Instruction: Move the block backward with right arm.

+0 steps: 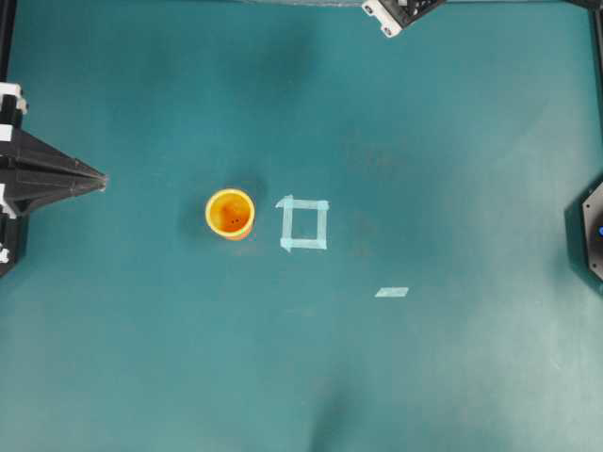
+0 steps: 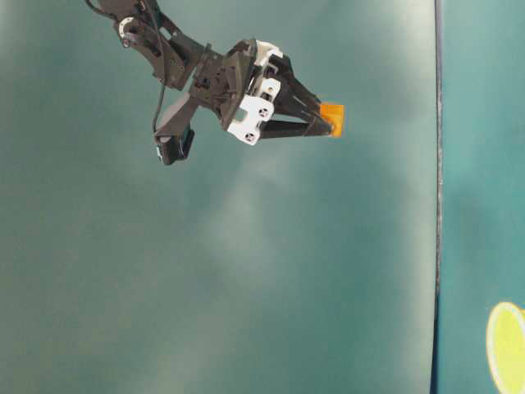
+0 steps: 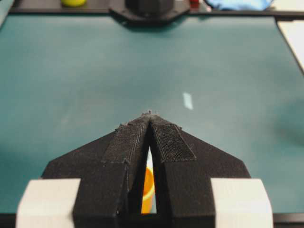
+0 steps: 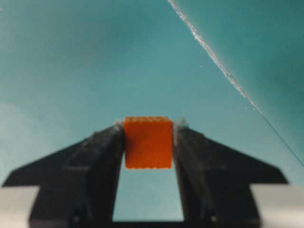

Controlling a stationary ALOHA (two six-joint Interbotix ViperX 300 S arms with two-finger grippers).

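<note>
The block [image 4: 147, 142], a small orange cube, sits pinched between the two fingertips of my right gripper [image 4: 147, 127], which is shut on it. In the table-level view the block [image 2: 335, 116] is at the tip of the right gripper [image 2: 326, 123], held above the teal surface. The overhead view shows only a corner of the right arm [image 1: 396, 13] at the top edge; the block is out of that view. My left gripper [image 1: 100, 179] rests at the left side, shut with nothing in it, its tips [image 3: 149, 116] touching.
An orange-yellow cup [image 1: 230, 214] stands upright left of a pale tape square [image 1: 304, 224] at the middle of the teal table [image 1: 452, 141]. A short tape strip [image 1: 392, 292] lies nearer the front right. A dark arm base [image 1: 592, 231] sits at the right edge.
</note>
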